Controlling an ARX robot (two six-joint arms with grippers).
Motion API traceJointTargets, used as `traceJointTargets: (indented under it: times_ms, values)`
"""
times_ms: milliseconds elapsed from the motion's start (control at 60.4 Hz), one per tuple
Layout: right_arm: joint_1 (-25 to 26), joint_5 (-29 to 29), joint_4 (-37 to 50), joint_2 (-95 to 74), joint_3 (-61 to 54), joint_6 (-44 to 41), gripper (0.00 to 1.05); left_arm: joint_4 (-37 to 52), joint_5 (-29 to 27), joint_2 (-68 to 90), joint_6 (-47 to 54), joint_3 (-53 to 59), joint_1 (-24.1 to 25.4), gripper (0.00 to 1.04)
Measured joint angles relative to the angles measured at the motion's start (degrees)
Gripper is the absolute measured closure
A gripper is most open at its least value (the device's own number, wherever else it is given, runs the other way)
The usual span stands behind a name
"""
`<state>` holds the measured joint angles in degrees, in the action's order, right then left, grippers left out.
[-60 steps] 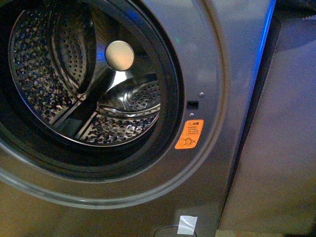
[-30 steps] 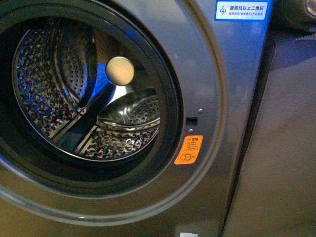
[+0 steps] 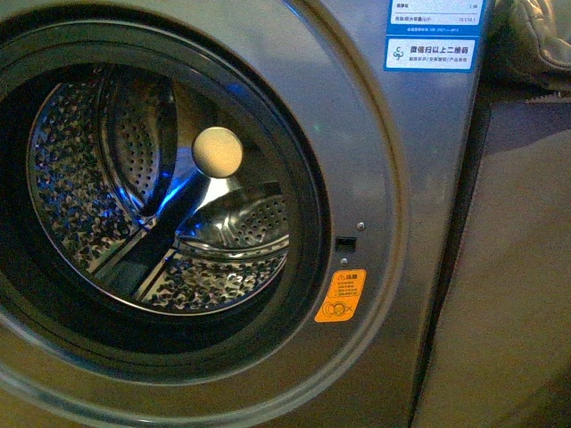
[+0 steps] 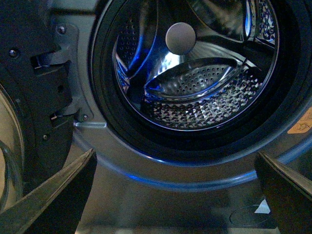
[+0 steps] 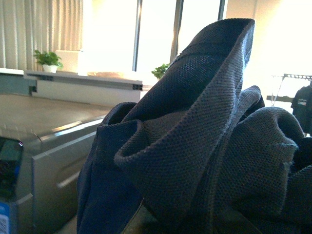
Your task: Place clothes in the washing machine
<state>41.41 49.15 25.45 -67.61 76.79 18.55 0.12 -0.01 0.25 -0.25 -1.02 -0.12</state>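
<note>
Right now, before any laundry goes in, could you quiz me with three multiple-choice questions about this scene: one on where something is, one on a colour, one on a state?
1. Where does the orange warning sticker sit relative to the round port of the washing machine?
A. Upper left. B. Lower right. C. Directly above.

2. What colour is the garment filling the right wrist view?
A. Red. B. White. C. Dark navy.

3. What state is the drum in?
A. Empty. B. Packed with laundry. C. Shut behind a closed door.

Answers: B, the front view shows it just off the port's lower right rim. C, its woven cloth is navy, nearly black. A, only bare perforated steel shows through the open port.
</note>
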Motion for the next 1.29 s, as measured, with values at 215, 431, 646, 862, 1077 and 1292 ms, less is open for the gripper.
traceJointTargets:
  times_ms: [215, 431, 646, 862, 1077, 1292]
  values:
    - [-14.8, -8.07, -19.23, -1.4, 17.07, -4.24, 0.98, 0.0, 0.0, 0.0, 0.0, 0.0, 0.0, 0.07]
    - [-33.57, -17.77, -32.85, -1.64, 24.9, -11.82, 0.98, 0.0, 0.0, 0.0, 0.0, 0.0, 0.0, 0.07]
    - [-51.65, -26.93, -36.13, -1.55, 24.59, -18.34, 0.98, 0.0, 0.0, 0.0, 0.0, 0.0, 0.0, 0.07]
    - [-56.17, -27.93, -36.09, -1.62, 23.98, -19.76, 0.98, 0.0, 0.0, 0.0, 0.0, 0.0, 0.0, 0.07]
    - [-56.17, -28.52, -36.09, -1.73, 23.85, -19.89, 0.98, 0.0, 0.0, 0.0, 0.0, 0.0, 0.0, 0.07]
    - [-56.17, -28.5, -36.09, -1.73, 23.85, -20.06, 0.98, 0.0, 0.0, 0.0, 0.02, 0.0, 0.0, 0.07]
